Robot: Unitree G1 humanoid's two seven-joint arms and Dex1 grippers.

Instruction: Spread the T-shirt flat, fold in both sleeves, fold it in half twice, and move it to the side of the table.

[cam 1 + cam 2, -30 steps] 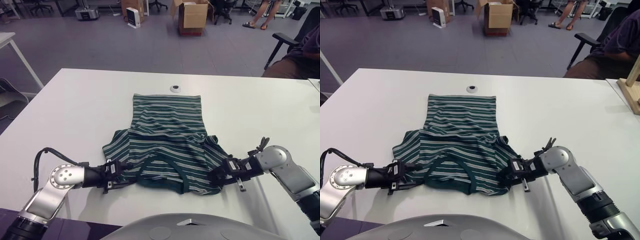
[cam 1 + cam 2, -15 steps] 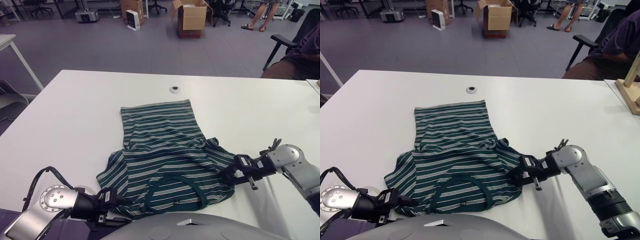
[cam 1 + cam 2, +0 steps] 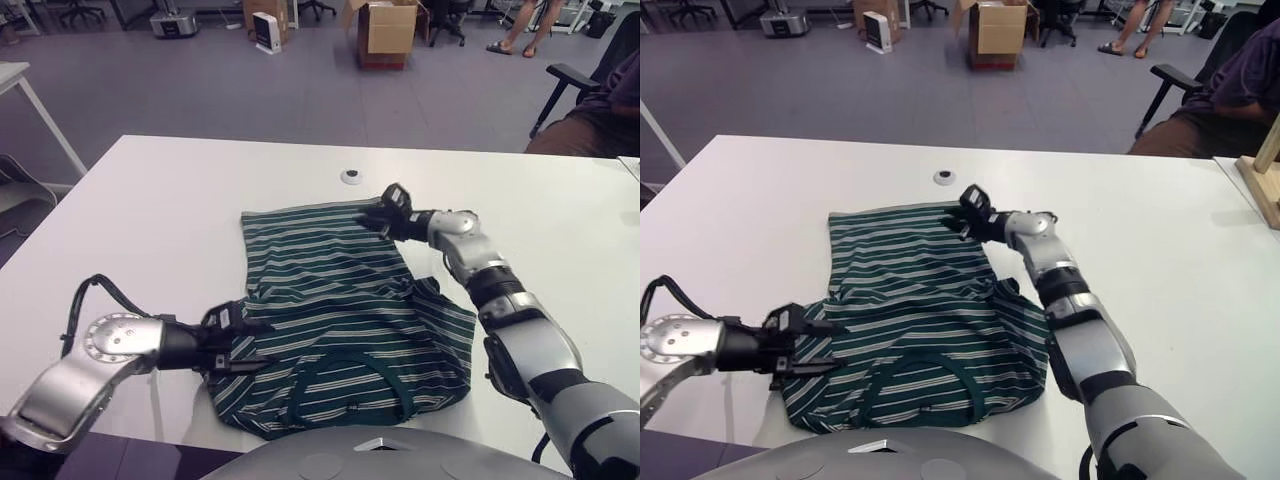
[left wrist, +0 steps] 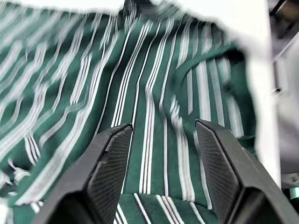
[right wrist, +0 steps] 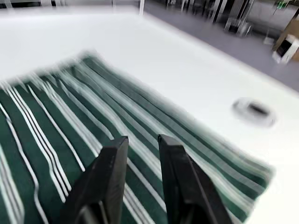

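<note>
White rectangular table (image 3: 150,200), robot at the near edge. Green T-shirt with white stripes (image 3: 330,290) lies near table centre, collar twd robot, hem on the far side, body rumpled, sleeves not flat. L gripper (image 3: 252,343) sits low at the shirt's left sleeve, fingers (image 4: 110,172) spread wide over the fabric, not pinching. R gripper (image 3: 372,217) is over the far right hem corner, fingers (image 5: 112,177) nearly together w/ a narrow gap, nothing between. Small round grey disc (image 3: 350,177) just beyond the hem, apart from it.
</note>
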